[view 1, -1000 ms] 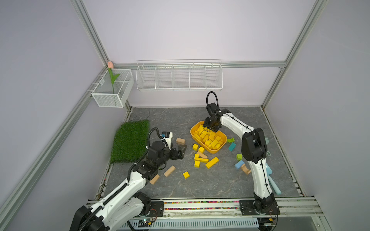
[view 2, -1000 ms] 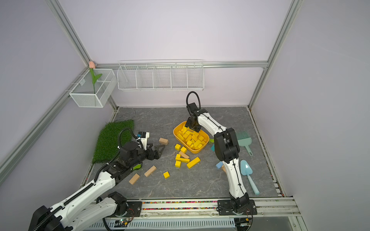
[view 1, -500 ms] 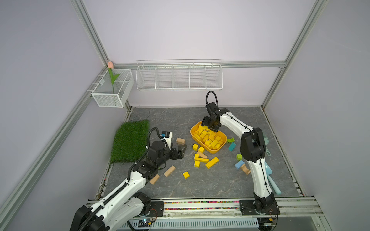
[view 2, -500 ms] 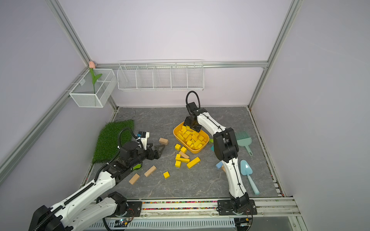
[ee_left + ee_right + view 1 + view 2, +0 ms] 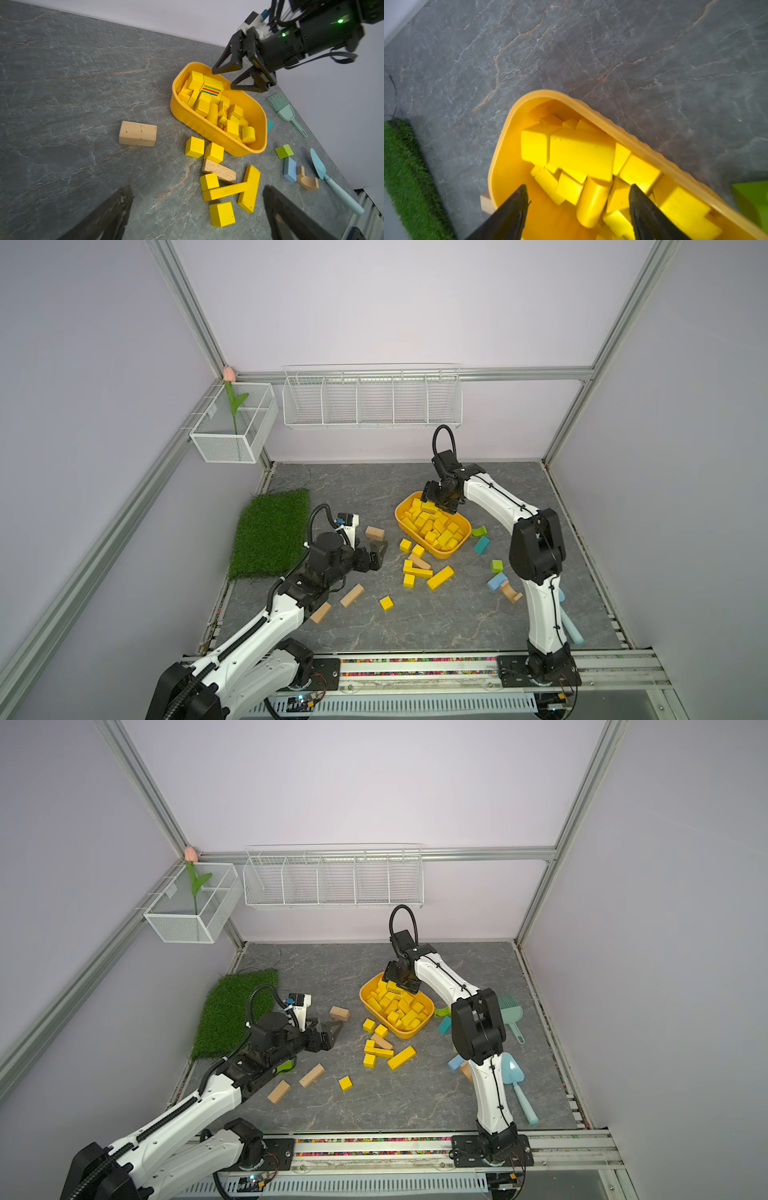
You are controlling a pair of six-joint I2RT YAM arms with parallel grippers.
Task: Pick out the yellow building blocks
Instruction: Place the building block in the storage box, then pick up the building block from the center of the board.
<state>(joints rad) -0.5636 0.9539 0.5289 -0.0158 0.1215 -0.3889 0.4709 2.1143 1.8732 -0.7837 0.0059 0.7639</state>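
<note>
Yellow building blocks (image 5: pixel 202 107) fill the tub (image 5: pixel 187 118) under the right pincer (image 5: pixel 223 80), spread apart and empty (left pincer (image 5: pixel 378 553) likewise).

Over the last second the right gripper (image 5: pixel 439 502) has spread its jaws wider above the far end of the yellow-orange oval tub (image 5: pixel 400 517). They now stand apart with nothing between them, as the right wrist view shows (image 5: pixel 578 187). A yellow block with coloured stripes (image 5: pixel 212 87) lies loose on the yellow building blocks (image 5: pixel 432 526) just below. The right arm's elbow (image 5: pixel 537 547) has shifted slightly outward.
</note>
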